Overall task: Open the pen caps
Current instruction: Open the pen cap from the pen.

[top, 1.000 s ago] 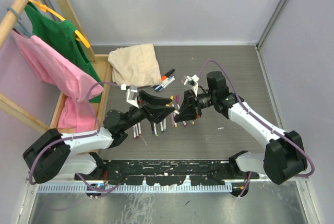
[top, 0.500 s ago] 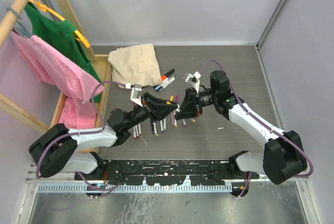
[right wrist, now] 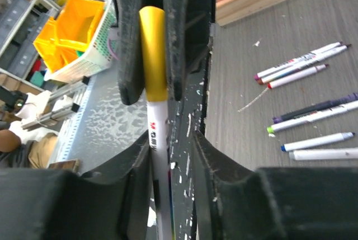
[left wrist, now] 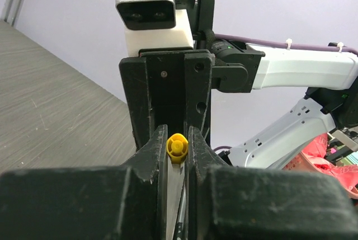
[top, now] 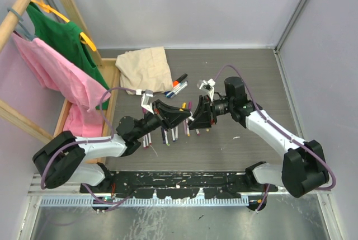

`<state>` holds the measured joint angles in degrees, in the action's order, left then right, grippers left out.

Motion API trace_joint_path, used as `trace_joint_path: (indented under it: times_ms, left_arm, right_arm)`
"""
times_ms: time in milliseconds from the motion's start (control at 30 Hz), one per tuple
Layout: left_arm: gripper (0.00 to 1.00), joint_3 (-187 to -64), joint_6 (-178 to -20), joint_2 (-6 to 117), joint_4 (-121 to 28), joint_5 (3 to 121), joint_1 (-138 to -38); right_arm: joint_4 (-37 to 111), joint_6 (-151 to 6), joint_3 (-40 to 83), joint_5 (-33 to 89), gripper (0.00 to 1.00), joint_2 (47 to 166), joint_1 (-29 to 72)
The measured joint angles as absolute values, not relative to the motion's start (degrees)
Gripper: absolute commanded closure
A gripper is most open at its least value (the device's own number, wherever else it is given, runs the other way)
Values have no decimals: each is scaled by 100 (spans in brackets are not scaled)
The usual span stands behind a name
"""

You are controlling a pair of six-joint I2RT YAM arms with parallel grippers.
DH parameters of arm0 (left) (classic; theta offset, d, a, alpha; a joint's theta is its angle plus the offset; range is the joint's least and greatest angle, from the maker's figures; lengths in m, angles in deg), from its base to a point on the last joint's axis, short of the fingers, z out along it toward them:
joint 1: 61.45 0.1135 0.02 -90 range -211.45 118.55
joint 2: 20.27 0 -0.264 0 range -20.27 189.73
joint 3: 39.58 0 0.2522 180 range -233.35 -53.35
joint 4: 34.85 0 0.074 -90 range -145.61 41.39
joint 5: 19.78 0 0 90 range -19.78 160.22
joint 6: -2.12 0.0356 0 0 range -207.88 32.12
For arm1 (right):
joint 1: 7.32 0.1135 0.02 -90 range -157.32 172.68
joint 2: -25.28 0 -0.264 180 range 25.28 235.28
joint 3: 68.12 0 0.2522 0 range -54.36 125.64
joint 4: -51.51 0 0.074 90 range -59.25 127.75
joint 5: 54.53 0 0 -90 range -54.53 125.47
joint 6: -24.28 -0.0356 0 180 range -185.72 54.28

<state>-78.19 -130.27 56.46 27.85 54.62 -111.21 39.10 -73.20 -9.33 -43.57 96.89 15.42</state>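
Note:
A thin white-barrelled pen (right wrist: 159, 150) with a yellow cap (right wrist: 152, 55) hangs in the air between my two grippers, above the table's middle (top: 189, 118). My left gripper (left wrist: 177, 147) is shut on the yellow cap (left wrist: 177, 146), whose end face points at its camera. It also shows from above (top: 183, 117). My right gripper (right wrist: 172, 139) faces it tip to tip (top: 194, 119). Its jaws stand a little apart around the barrel. The barrel lies against one finger, with a gap to the other.
Several more capped pens lie on the table under and beside the grippers (top: 168, 133), also in the right wrist view (right wrist: 313, 114). A black marker with an orange cap (top: 179, 80) lies by a beige cloth (top: 146, 69). A wooden rack with pink and green garments (top: 56, 72) stands at the left.
My left gripper moved right toward the right gripper, and its half-open jaws closed on the pen's cap. The right arm barely shifted.

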Motion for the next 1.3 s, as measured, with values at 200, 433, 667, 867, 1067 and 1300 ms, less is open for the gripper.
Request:
trace_joint_path:
  times_ms: [200,433,667,867,1067,1300]
  left_arm:
    - [100,-7819,-13034,5648,2774,5467,-11121]
    - [100,-7860,-12995,5600,2429,5465,-11121]
    - [100,-7871,-12772,5362,1922,5524,-11121]
    - [100,-8116,-12676,5027,1227,5357,-10961]
    - [100,-8420,-12724,4643,1083,5419,-10028]
    - [100,-9104,-12752,4404,1264,5823,-9584]
  right_arm:
    - [3027,-6522,-799,-3992,55,9536,1531]
    - [2524,-6035,-609,-3820,56,9449,1529]
    - [2200,-5646,-592,-3684,98,9427,1516]
    - [1943,-5194,-362,-3675,99,9431,1520]
    - [1523,-4809,-220,-3514,100,9637,1446]
    - [1193,-4627,-294,-3254,99,9982,1474]
